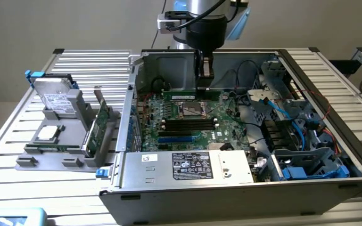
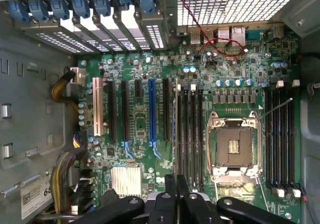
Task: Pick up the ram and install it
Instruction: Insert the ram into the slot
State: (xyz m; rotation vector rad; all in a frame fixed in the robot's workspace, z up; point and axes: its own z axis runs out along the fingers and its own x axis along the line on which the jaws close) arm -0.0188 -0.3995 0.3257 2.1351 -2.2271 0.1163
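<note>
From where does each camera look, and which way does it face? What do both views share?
Exterior view: off the arm, above the open grey metal computer case, looking down into it; the black gripper shows, shut on the long thin green ram stick.
Wrist view: on the wrist, facing straight onto the green motherboard; the gripper shows.
Shared: the motherboard, its square silver processor socket and the gripper.

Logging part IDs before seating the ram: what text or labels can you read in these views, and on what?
"68": white sticker on the case wall; the rest is unreadable.
Power supply label: print too small to read.
Hard drive label: too small to read.
Ram in the gripper: nothing legible.
</note>
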